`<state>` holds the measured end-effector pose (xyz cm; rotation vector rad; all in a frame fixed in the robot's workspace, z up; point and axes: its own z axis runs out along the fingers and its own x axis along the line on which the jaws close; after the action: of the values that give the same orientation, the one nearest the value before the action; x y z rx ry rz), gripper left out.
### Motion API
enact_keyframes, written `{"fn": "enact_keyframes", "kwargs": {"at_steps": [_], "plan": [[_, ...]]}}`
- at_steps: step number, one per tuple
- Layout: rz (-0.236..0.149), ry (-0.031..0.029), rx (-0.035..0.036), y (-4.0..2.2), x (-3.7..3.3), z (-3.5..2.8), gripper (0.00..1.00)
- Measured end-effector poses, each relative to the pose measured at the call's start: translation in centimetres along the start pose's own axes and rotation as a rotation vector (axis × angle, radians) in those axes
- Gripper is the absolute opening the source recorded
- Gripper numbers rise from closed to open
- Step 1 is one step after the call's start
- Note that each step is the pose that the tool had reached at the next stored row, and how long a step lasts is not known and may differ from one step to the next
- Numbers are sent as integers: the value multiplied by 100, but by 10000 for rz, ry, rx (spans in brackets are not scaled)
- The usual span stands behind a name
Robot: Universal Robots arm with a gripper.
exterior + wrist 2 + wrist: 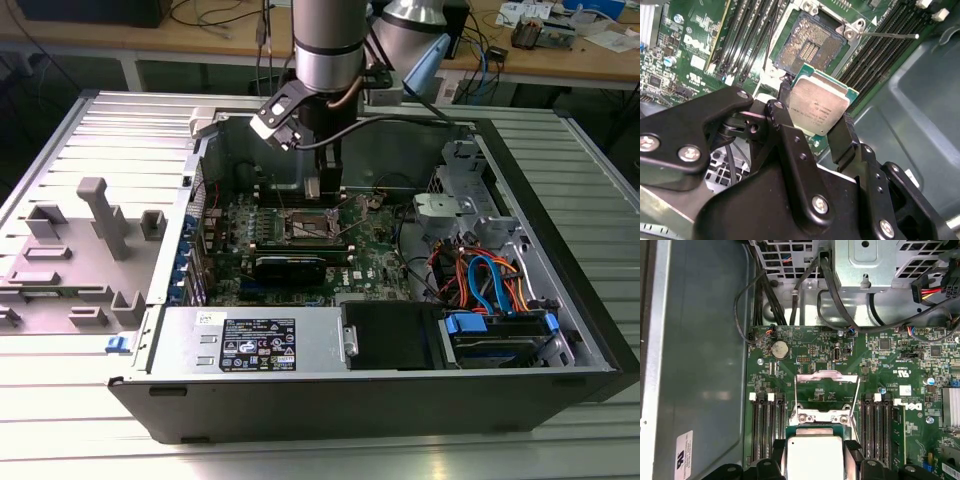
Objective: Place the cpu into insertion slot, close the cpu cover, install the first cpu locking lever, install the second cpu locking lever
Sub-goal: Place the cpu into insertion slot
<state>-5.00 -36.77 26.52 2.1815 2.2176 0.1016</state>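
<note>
Clamping the chip [819,104] by two opposite edges: black pincer [815,111], fingers [840,139] closed on it. Held just above the socket [810,45], silver top showing, not seated. Socket contacts bare. Cover [827,375] raised off the socket, standing open. Thin lever rod [890,35] sticking out across memory slots [885,57]. Green board [890,357] all round, inside open computer case [350,405], arm reaching down from above.

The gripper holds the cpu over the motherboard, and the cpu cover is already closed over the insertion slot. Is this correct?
Not quite: in the first wrist view the cpu cover stands open, and the second wrist view shows the insertion slot with bare contacts. The gripper does hold the cpu over the motherboard.
</note>
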Motion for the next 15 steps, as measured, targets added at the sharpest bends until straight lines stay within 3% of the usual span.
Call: {"fn": "enact_keyframes", "kwargs": {"at_steps": [5, 11, 15], "plan": [[-6, 0, -12, -13, -3, 114, 55], [-85, 5, -15, -98, -5, 216, 55], [-85, 5, -14, -119, -6, 264, 55]]}}
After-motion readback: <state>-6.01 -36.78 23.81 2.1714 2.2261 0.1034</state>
